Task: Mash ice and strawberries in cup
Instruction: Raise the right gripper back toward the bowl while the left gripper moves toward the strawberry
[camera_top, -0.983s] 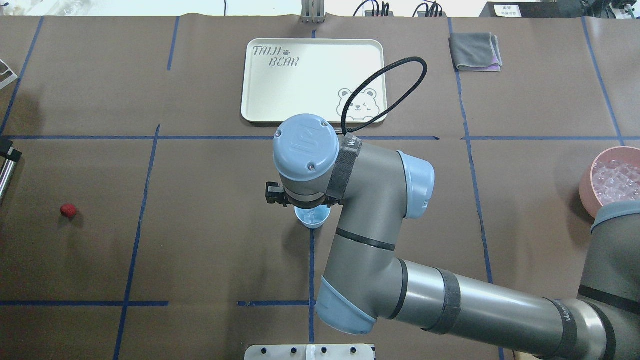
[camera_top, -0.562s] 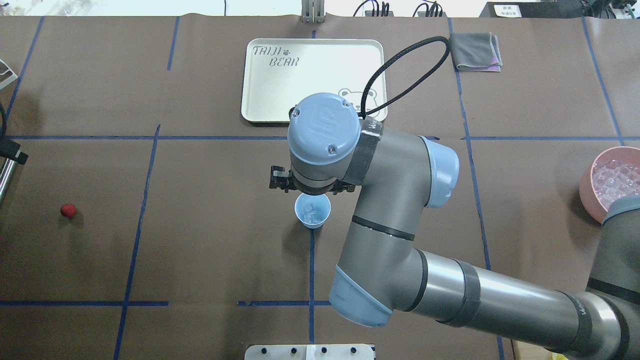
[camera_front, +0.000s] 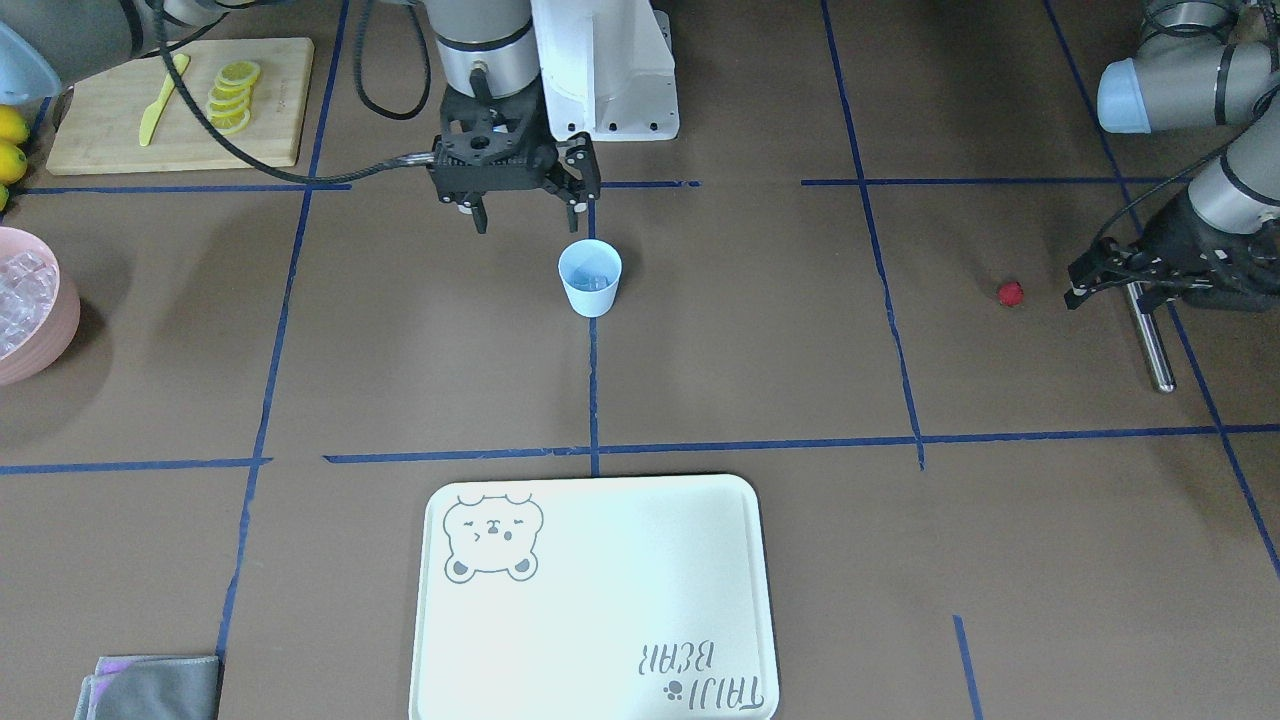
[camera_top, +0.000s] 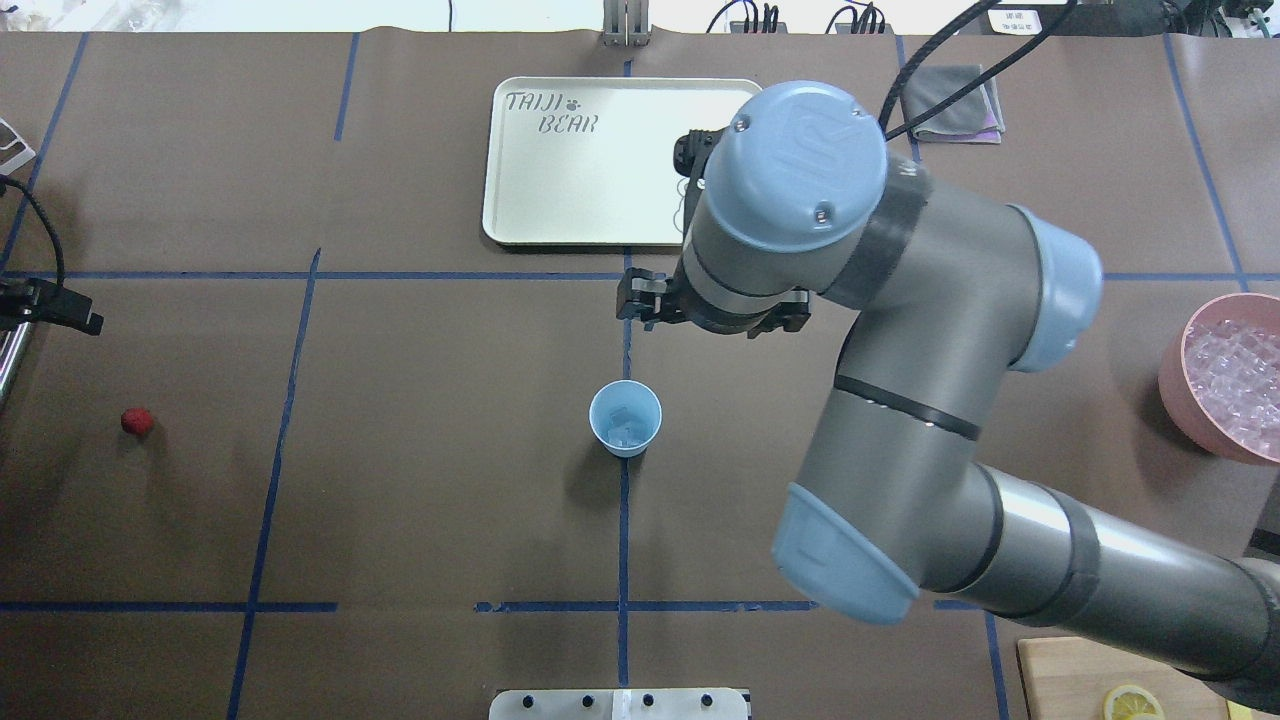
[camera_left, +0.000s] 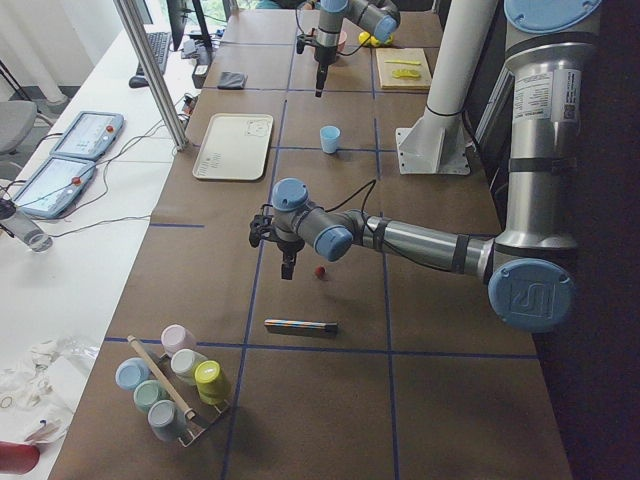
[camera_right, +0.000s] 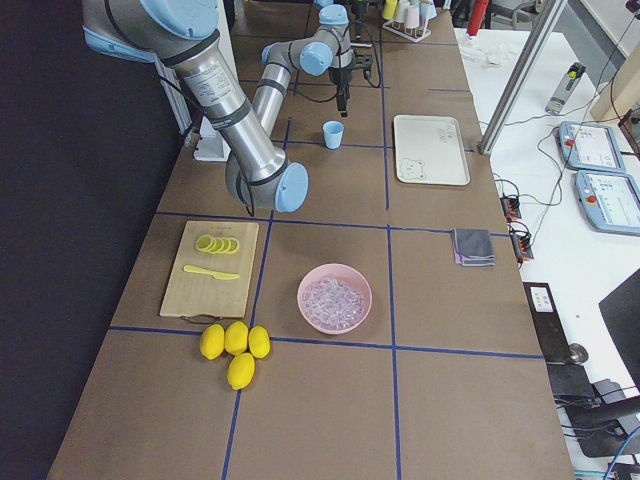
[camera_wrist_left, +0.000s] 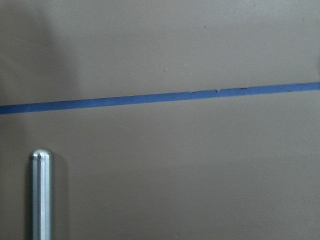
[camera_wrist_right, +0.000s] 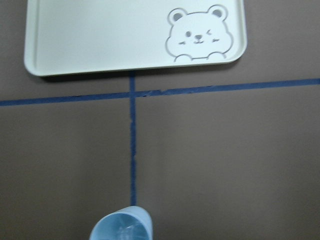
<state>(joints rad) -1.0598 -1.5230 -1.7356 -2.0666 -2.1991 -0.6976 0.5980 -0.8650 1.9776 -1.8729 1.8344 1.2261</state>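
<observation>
Front-facing view: the right gripper (camera_front: 528, 215) hangs off the table near the cup (camera_front: 590, 283), not touching it, jaws spread wide with nothing between them. The cup stands upright on a blue tape line with ice (camera_front: 592, 272) inside. The strawberry (camera_front: 1010, 293) lies on the table well apart from the cup, near the left gripper (camera_front: 1105, 280); that one is wide open. A metal rod (camera_front: 1150, 345) is just beside it. The pink bowl (camera_front: 45, 340) of ice sits at the left edge. Overhead: the cup is uncovered with cubes visible inside, the strawberry far off to its left, and the tray (camera_top: 590, 160) beyond. Left side view: the rod lies flat on the table, the strawberry near it. Left wrist: only the rod's rounded end and tape. Right wrist: the cup rim at the bottom edge, the tray at the top, no fingers in frame.
</observation>
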